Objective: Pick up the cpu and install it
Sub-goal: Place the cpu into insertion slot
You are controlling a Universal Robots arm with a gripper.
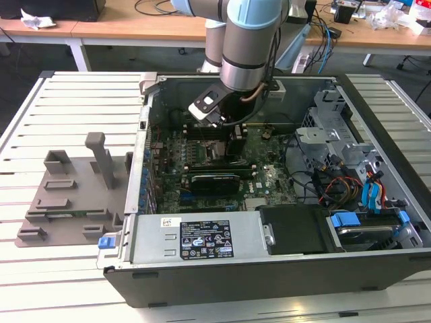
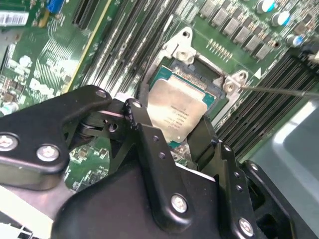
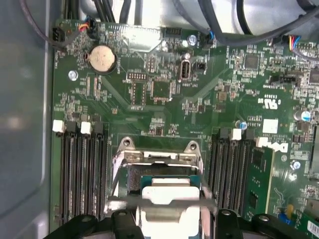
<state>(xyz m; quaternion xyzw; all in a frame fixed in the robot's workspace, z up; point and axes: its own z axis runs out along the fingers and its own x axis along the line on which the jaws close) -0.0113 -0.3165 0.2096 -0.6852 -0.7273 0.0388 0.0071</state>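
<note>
The cpu (image 2: 175, 110) is a flat silver square with a thin green rim. It lies level right over the motherboard's metal-framed socket (image 2: 219, 79), between banks of black memory slots. My gripper (image 2: 172, 122) has a black finger (image 2: 139, 119) against each of two opposite edges of the chip, so it looks shut on it. In the first wrist view the cpu (image 3: 167, 191) sits inside the socket frame (image 3: 124, 147), with a thin metal bar crossing in front of it. In the exterior view the gripper (image 1: 227, 134) reaches down into the open computer case, over the middle of the board.
The open case (image 1: 202, 239) lies on a slatted white table. A drive cage and cables (image 1: 343, 175) fill the exterior view's right side. A grey fixture block (image 1: 74, 192) stands outside the case on the exterior view's left. A thin wire lever (image 2: 279, 91) juts out beside the socket.
</note>
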